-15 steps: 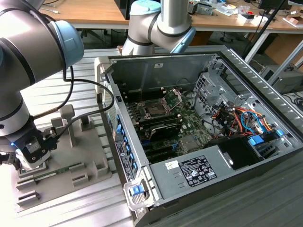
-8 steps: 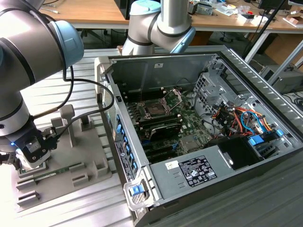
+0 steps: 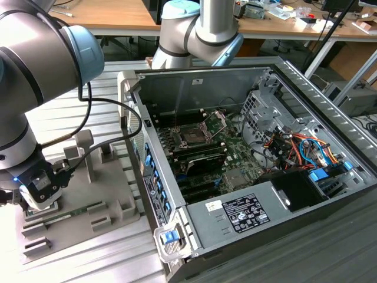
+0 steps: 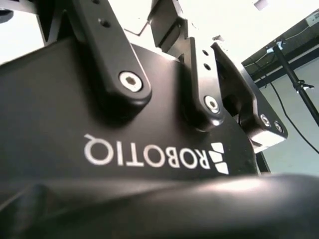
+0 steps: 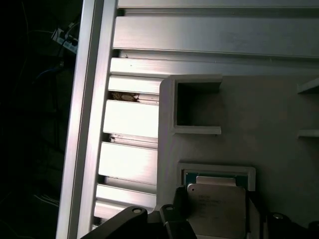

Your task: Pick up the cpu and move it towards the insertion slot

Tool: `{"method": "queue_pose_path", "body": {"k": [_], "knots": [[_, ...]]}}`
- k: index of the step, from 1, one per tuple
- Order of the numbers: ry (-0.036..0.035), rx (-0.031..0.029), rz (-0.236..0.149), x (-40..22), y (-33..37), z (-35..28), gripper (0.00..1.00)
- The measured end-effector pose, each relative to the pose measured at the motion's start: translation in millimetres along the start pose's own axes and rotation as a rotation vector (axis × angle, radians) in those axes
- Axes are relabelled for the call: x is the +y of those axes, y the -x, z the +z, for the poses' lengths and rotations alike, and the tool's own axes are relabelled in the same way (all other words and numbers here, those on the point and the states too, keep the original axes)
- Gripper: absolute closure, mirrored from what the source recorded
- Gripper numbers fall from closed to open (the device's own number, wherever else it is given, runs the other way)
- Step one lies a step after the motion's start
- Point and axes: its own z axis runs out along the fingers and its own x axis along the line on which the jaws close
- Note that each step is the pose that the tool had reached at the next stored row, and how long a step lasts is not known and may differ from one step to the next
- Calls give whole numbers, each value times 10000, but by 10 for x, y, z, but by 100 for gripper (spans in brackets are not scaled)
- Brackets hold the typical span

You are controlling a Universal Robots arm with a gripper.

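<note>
The cpu [image 5: 217, 206], a flat square chip with a pale silvery top, sits at a grey square-rimmed holder [image 5: 217, 168] in the first wrist view. My gripper [image 5: 217, 221] is shut on it, with a dark finger [image 5: 175, 221] pressed against each side. The chip is not yet lifted off the holder. In the exterior view my gripper [image 3: 36, 191] hangs low over the grey fixture plate [image 3: 88, 194] at that view's left. The insertion slot [image 3: 192, 137] lies far off inside the open computer case, on the green motherboard, its metal load plate [image 3: 219, 119] hinged up.
The case's tall side wall [image 3: 147, 171] stands between the fixture plate and the motherboard. Upright grey blocks [image 3: 82, 147] rise from the plate near my gripper. A drive cage [image 3: 262, 109] and bundled cables [image 3: 300, 147] fill the case's far side. Another arm [image 3: 200, 29] stands behind the case.
</note>
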Motion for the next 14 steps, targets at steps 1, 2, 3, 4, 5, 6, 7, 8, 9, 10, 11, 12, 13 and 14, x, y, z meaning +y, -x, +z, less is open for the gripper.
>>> {"method": "queue_pose_path", "body": {"k": [1,2,3,4,5,6,7,8,9,10,11,12,13,14], "knots": [[0,-1,-1,0,0,0,45],[0,-1,-1,0,0,0,45],[0,-1,-2,0,0,0,45],[0,-1,-3,0,0,0,45],[0,-1,-5,0,0,1,45],[0,-1,-5,0,0,0,45],[0,-1,-6,0,0,0,45],[0,-1,-7,0,0,1,45],[0,-1,-8,0,0,0,45],[0,0,-9,0,0,0,45],[0,-1,-9,0,0,1,45],[0,-1,-10,0,0,0,45],[0,-1,-11,0,0,0,45],[0,-1,-11,0,0,0,45]]}}
